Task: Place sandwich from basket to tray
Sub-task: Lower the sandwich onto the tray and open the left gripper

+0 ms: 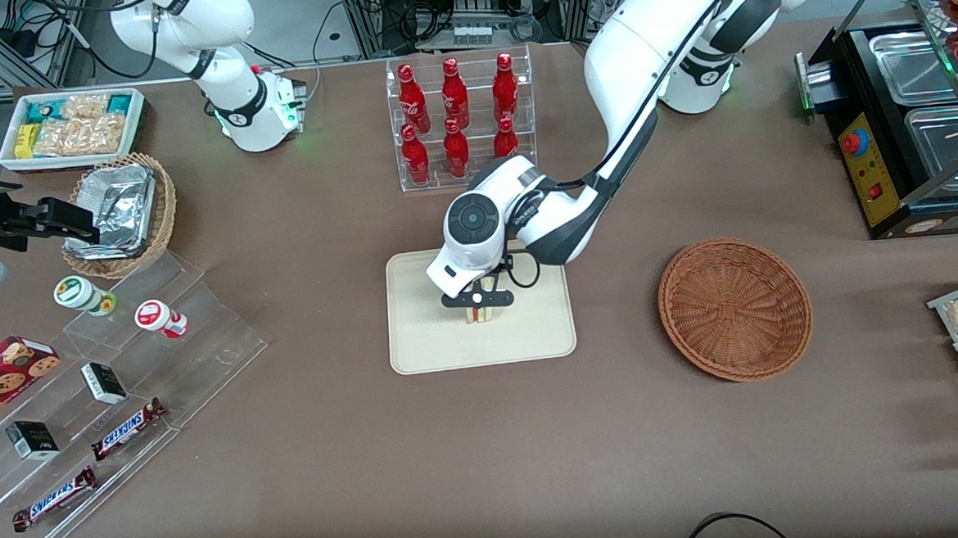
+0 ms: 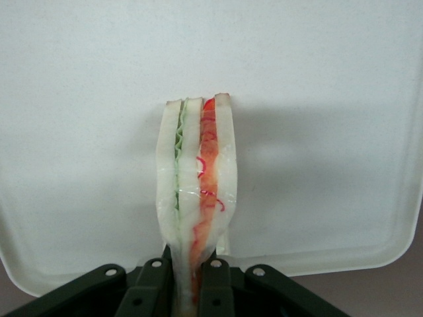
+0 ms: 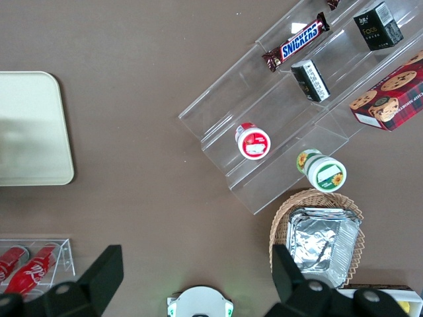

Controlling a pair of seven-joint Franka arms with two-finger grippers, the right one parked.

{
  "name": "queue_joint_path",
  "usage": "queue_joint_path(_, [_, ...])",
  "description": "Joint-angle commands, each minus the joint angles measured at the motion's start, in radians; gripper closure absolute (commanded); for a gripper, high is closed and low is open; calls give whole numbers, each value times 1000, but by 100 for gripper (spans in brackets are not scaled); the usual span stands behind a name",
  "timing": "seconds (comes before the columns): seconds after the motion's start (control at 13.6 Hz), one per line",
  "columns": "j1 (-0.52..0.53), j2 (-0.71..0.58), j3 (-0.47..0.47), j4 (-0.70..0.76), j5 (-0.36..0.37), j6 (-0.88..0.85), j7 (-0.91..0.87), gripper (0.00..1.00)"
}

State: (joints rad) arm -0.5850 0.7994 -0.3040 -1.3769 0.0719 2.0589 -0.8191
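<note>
My gripper (image 1: 478, 300) hangs over the middle of the cream tray (image 1: 426, 345), shut on the sandwich (image 1: 479, 312). In the left wrist view the sandwich (image 2: 196, 191) stands on edge between the black fingers (image 2: 153, 285), its white bread and its green and red filling layers facing the camera, with the tray (image 2: 330, 132) right under it. Whether the sandwich touches the tray I cannot tell. The reddish-brown woven basket (image 1: 735, 309) sits empty on the table toward the working arm's end, well apart from the tray.
A clear rack of red bottles (image 1: 459, 118) stands farther from the front camera than the tray. A tan basket with foil containers (image 1: 119, 214), stepped acrylic shelves with snacks (image 1: 116, 386) and a white bin of packets (image 1: 70, 126) lie toward the parked arm's end. A black appliance (image 1: 898, 132) stands at the working arm's end.
</note>
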Motion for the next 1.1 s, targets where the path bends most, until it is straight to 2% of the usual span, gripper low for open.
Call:
queue_joint_path(0.0, [-22, 29, 14, 39, 16, 6, -31, 95])
queue_joint_path(0.07, [-22, 35, 14, 39, 16, 16, -31, 52])
queue_joint_path(0.15, [-22, 35, 14, 39, 16, 17, -29, 1])
queue_joint_path(0.37, [-18, 2, 16, 39, 17, 0, -32, 0])
queue_joint_path(0.66, [31, -89, 14, 41, 11, -108, -35, 0])
queue_joint_path(1.03, [31, -124, 17, 39, 14, -132, -37, 0])
